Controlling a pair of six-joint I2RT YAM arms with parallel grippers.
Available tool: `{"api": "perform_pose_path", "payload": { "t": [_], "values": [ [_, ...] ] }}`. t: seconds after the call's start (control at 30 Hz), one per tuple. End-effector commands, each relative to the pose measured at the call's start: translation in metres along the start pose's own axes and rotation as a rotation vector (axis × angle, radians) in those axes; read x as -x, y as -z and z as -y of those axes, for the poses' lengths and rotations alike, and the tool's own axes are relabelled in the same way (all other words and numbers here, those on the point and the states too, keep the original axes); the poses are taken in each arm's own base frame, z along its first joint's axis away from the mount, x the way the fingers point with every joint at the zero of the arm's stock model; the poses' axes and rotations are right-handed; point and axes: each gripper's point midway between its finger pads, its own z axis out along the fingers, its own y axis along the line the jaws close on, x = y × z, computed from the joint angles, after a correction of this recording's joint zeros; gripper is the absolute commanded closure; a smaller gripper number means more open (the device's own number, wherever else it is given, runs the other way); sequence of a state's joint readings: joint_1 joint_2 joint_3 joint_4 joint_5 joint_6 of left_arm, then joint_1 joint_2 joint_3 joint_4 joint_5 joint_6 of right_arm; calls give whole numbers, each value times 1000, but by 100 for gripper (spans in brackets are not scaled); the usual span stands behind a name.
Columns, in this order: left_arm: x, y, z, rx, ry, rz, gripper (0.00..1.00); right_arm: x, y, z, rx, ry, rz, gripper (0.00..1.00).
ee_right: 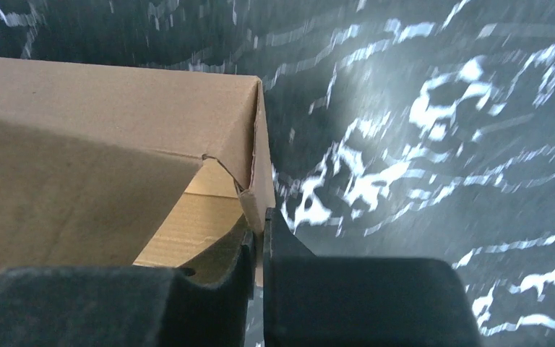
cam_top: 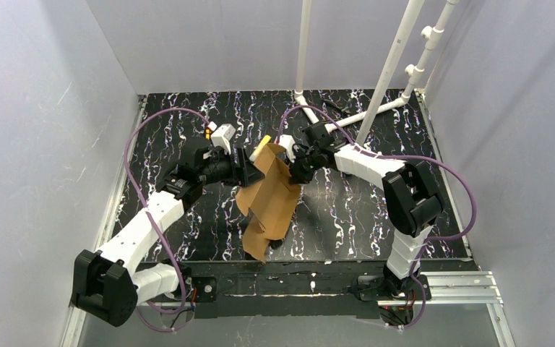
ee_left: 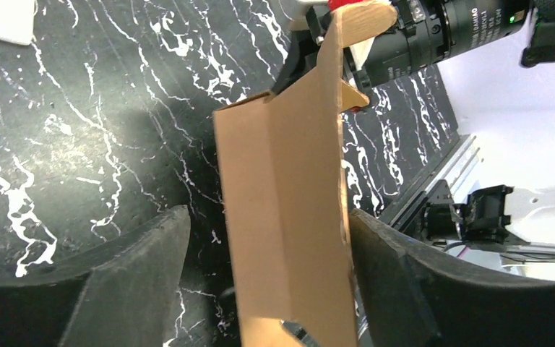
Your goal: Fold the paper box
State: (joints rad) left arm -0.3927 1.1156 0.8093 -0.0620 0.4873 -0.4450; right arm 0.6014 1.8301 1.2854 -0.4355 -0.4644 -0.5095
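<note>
Cardboard paper box stands half-folded at frame centre over the table, right end effector pinched on its upper-right edge, left end effector fingers apart straddling a panel; hold that pinch firm, press along the crease; cardboard unprinted, lens lettering unreadable.
</note>
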Motion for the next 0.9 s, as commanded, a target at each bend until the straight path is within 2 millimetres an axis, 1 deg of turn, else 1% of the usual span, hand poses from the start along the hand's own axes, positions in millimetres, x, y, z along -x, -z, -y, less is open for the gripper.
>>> {"api": "perform_pose_path", "payload": {
  "t": [0.0,0.03,0.1,0.23,0.3,0.43,0.5,0.57,0.63,0.7,0.8,0.83,0.87],
  "values": [
    [3,18,0,21,-57,67,17,-35,39,-11,-28,-17,-217,85],
    [2,21,0,22,-62,80,12,-38,41,-9,-44,-18,-236,82],
    [-5,23,-2,18,-51,90,9,-41,42,-6,-59,-22,-261,77],
    [-32,20,-11,14,12,57,9,-46,37,-8,-43,-42,-276,65],
    [-38,17,-13,3,33,64,9,-48,33,-9,-30,-49,-273,60],
    [-56,14,-25,28,65,41,9,-49,27,-15,4,-56,-255,58],
    [-60,13,-27,32,74,34,9,-48,26,-21,35,-56,-240,58],
    [-60,13,-29,39,76,35,9,-49,25,-24,48,-46,-226,57],
    [-58,13,-31,54,75,44,10,-50,23,-22,37,-34,-215,57],
    [-56,14,-33,71,79,50,10,-51,20,-19,23,-27,-207,57],
    [-50,19,-35,109,85,75,11,-59,14,-17,-6,-35,-193,64],
    [-50,24,-39,140,93,79,11,-58,14,-15,-24,-35,-180,69],
    [-48,29,-40,167,97,96,11,-58,15,-13,-42,-41,-164,78]
  ]
}}
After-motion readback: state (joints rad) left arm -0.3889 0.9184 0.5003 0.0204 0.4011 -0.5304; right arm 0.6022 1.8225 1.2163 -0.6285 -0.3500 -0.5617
